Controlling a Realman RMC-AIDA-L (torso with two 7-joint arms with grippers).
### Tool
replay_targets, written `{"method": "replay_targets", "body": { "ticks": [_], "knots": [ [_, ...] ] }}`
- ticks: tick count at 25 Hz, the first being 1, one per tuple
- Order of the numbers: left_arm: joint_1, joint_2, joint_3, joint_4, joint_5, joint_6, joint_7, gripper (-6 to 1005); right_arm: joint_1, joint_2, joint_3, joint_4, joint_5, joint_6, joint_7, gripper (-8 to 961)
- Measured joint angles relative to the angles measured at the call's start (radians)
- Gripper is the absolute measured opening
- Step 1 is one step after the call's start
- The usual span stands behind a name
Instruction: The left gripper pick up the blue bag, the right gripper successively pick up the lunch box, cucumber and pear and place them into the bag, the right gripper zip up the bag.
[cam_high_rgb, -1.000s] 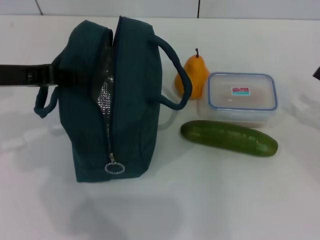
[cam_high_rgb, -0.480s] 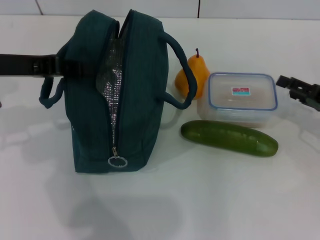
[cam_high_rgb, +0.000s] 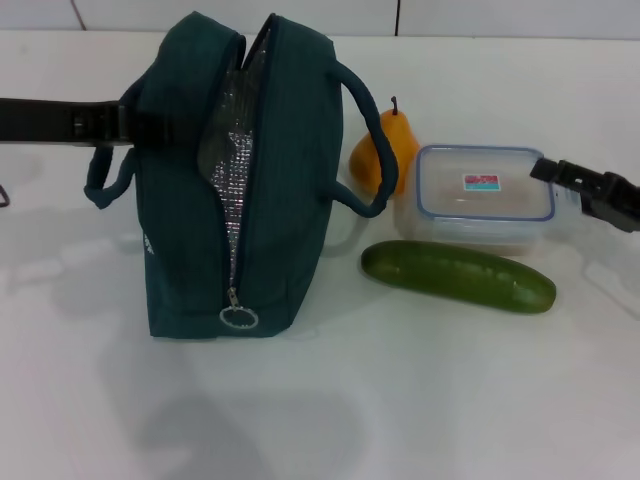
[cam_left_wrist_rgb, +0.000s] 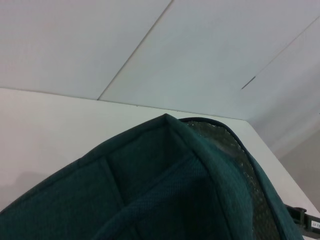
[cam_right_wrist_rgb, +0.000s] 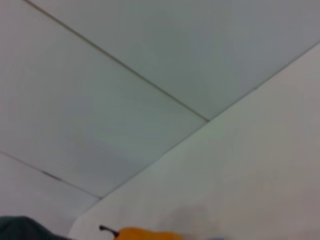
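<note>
**Bag held upright, right gripper beside the lunch box**

Here, in the head view, the blue bag (cam_high_rgb: 235, 180) stands upright on the white counter (cam_high_rgb: 420, 400), its zipper open along most of the top so the silvery lining (cam_high_rgb: 228, 165) shows, and the metal ring pull (cam_high_rgb: 239, 318) hangs low on the near end. The left gripper (cam_high_rgb: 125, 122) reaches in from the left edge as a dark bar and meets the bag at its left side near the left loop handle (cam_high_rgb: 105, 180); its fingers are hidden against the fabric, but it is clamped on the bag. The other handle (cam_high_rgb: 365, 140) arches toward the pear (cam_high_rgb: 385, 150), which stands just left of the lunch box (cam_high_rgb: 485, 195). The cucumber (cam_high_rgb: 458, 275) lies in front of the lunch box, close to it. The right gripper (cam_high_rgb: 590, 190) comes in from the right edge, its tip just beside the lunch box's right end; its finger spread cannot be made out.

In the left wrist view, the blue bag (cam_left_wrist_rgb: 150, 195) fills the lower part, seen close, with the lining (cam_left_wrist_rgb: 240, 165) showing along the open edge.

In the right wrist view, only the top of the pear (cam_right_wrist_rgb: 142, 233) with its dark stem (cam_right_wrist_rgb: 107, 230) shows at the lower edge, with a sliver of the blue bag (cam_right_wrist_rgb: 20, 227) in the corner
</note>
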Motion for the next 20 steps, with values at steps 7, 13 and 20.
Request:
{"method": "replay_targets", "body": {
  "ticks": [7, 13, 20],
  "knots": [
    [-0.001, -0.003, 0.000, 0.000, -0.005, -0.003, 0.000, 32, 0.020, 0.007, -0.039, 0.000, -0.001, -0.010, 0.014, 837],
    [0.008, -0.004, -0.007, 0.000, -0.010, -0.003, 0.000, 32, 0.010, 0.008, -0.032, -0.005, 0.010, -0.050, 0.020, 835],
    [0.010, -0.005, -0.008, 0.000, -0.010, -0.003, 0.000, 32, -0.014, 0.004, -0.025, -0.013, 0.027, -0.107, 0.065, 834]
  ]
}}
